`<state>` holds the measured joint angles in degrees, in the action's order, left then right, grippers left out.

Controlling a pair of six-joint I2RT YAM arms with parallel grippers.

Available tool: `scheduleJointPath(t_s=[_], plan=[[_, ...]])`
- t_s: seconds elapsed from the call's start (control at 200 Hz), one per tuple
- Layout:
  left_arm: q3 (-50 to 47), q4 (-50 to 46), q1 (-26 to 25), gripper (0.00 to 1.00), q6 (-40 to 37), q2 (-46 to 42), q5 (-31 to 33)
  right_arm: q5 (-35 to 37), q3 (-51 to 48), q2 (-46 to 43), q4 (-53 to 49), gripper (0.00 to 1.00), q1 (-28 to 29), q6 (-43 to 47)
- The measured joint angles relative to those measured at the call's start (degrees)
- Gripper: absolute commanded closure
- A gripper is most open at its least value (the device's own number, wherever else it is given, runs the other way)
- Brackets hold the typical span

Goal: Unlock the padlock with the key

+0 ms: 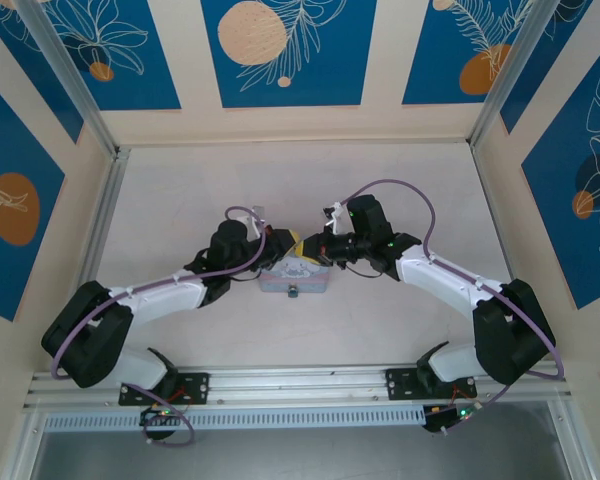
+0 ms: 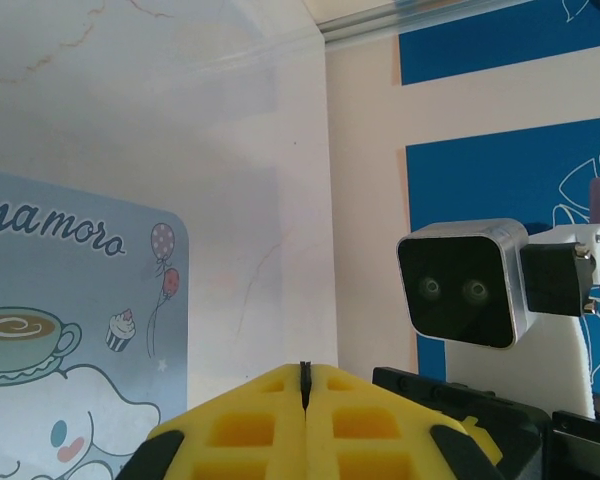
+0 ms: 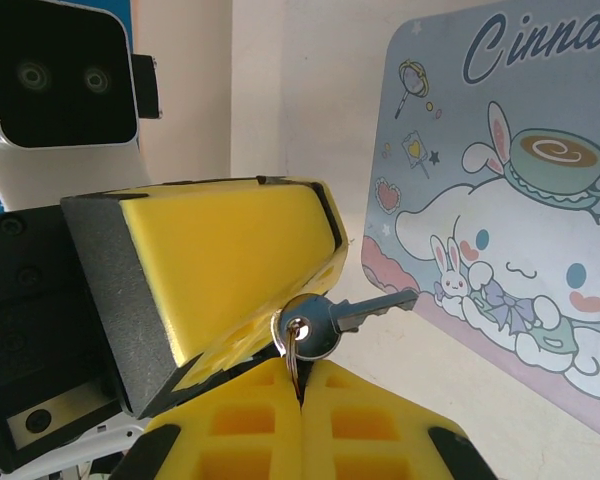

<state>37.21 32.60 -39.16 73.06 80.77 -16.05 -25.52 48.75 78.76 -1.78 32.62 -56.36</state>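
Both arms reach in over the middle of the table [image 1: 280, 185] and meet above the pastel-blue cartoon tin [image 1: 276, 281].

Right gripper [image 3: 302, 415]: yellow fingertips pressed together. The key [image 3: 342, 316] sits at the top of their seam. Its round head is just above the fingertips, and a thin ring through the head runs down into the seam. The blade lies roughly level and points right, toward the printed lid. The key is clear of the tin, with its tip in front of the lid's left edge.

Left gripper [image 2: 305, 405]: yellow fingertips pressed together, with a narrow dark line along the top of the seam. It cannot be told whether anything is pinched there. In the right wrist view one of the left gripper's fingers [image 3: 230, 255] lies tilted across the frame from the left, and its tip is just beside the key head. Contact with the key cannot be judged.

The padlock [image 1: 293, 292] shows in the overhead view as a small dark spot at the middle of the tin's near edge. It is nearer than both grippers and apart from them. The shackle is too small to make out.

The tin lies flat with its lid up. It is to the left of the left gripper's tips in the left wrist view and to the right of the key in the right wrist view.
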Motion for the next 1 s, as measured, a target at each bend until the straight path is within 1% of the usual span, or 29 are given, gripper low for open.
scheduleJointPath(t_s=[0.155, 0.205, 0.265, 0.285, 0.305, 0.335, 0.375, 0.44, 0.48, 0.69, 0.77, 0.815, 0.945, 1.0], plan=[[0.0, 0.2, 0.0, 1.0, 0.0, 0.1, 0.0, 0.0, 0.0, 0.0, -0.1, 1.0, 0.0, 0.0], [0.0, 0.2, 0.0, 0.92, 0.0, 0.1, 0.1, 0.0, 0.0, 0.0, -0.2, 1.0, -0.1, 0.0], [0.0, 0.1, -0.1, 0.87, -0.1, 0.1, 0.3, 0.0, 0.0, 0.0, -0.2, 1.0, -0.1, 0.0], [0.0, 0.1, -0.1, 0.84, 0.0, 0.1, 0.3, 0.0, 0.0, 0.0, -0.2, 1.0, -0.1, 0.0], [0.0, 0.0, -0.1, 0.78, -0.1, 0.1, 0.3, 0.0, 0.0, 0.0, -0.2, 1.0, -0.1, 0.0], [0.0, 0.0, -0.2, 0.65, 0.0, 0.1, 0.2, 0.0, 0.0, 0.0, -0.1, 1.0, -0.2, 0.0], [0.0, -0.1, -0.3, 0.53, -0.2, 0.1, 0.2, 0.0, 0.0, 0.0, -0.1, 1.0, -0.4, 0.0], [0.0, -0.3, -0.5, 0.41, 0.0, 0.1, 0.3, 0.0, 0.0, 0.0, -0.1, 1.0, -0.7, 0.0], [0.0, -0.3, -0.6, 0.38, -0.3, 0.1, 0.3, 0.0, 0.0, -0.1, -0.2, 1.0, -0.9, 0.0], [0.0, -0.5, -0.7, 0.34, 0.0, 0.1, 0.7, -0.4, 0.0, -0.6, -0.1, 1.0, -1.6, 0.0], [0.0, -0.5, -0.7, 0.35, 0.0, 0.1, 0.6, -0.5, 0.0, -0.6, -0.1, 1.0, -1.6, 0.0], [0.0, -0.4, -0.7, 0.39, 0.1, 0.1, 0.6, -0.5, 0.0, -0.6, -0.1, 1.0, -1.6, 0.0], [0.0, 0.1, -0.8, 0.58, 0.7, 0.1, 0.5, -0.5, 0.0, -0.6, -0.1, 1.0, -1.6, 0.0], [0.0, 0.4, -0.8, 0.63, 0.5, 0.1, 0.4, -0.5, 0.0, -0.6, -0.1, 1.0, -1.6, 0.0]])
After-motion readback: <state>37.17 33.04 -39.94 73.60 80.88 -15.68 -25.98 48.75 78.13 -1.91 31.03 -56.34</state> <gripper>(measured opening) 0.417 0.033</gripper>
